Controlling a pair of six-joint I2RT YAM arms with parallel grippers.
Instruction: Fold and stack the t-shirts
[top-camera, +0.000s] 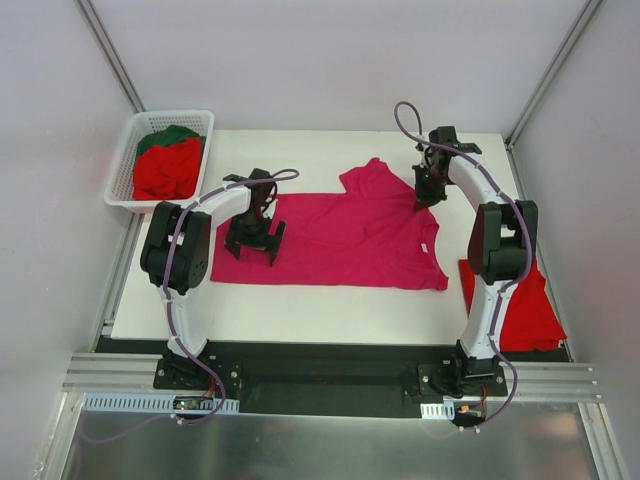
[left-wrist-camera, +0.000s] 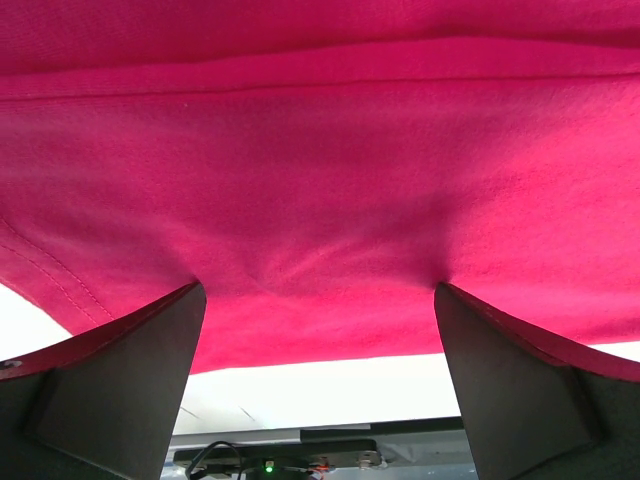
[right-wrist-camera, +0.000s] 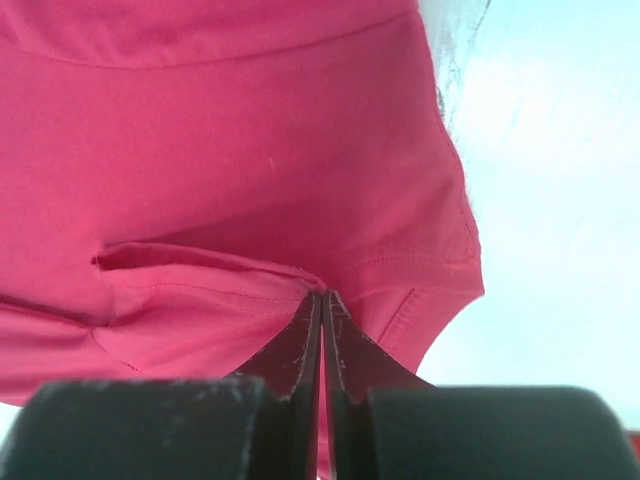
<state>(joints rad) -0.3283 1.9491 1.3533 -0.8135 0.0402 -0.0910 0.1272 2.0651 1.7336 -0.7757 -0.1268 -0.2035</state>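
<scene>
A magenta-pink t-shirt (top-camera: 340, 235) lies spread on the white table board, partly folded, with a sleeve pointing to the far side. My left gripper (top-camera: 255, 243) is open, with both fingertips resting on the shirt's left part. In the left wrist view its fingers (left-wrist-camera: 130, 380) stand wide apart on the magenta cloth (left-wrist-camera: 320, 180), close to the near edge. My right gripper (top-camera: 425, 197) is shut on the shirt's far right edge. In the right wrist view the gripper (right-wrist-camera: 322, 296) pinches a fold of the cloth (right-wrist-camera: 220, 150) beside a hem.
A white lattice basket (top-camera: 124, 150) at the far left holds a bright red shirt (top-camera: 165, 172) and a dark green one (top-camera: 167, 136). Another red shirt (top-camera: 525, 310) lies at the right edge behind my right arm. Bare board (top-camera: 300, 312) runs along the near side.
</scene>
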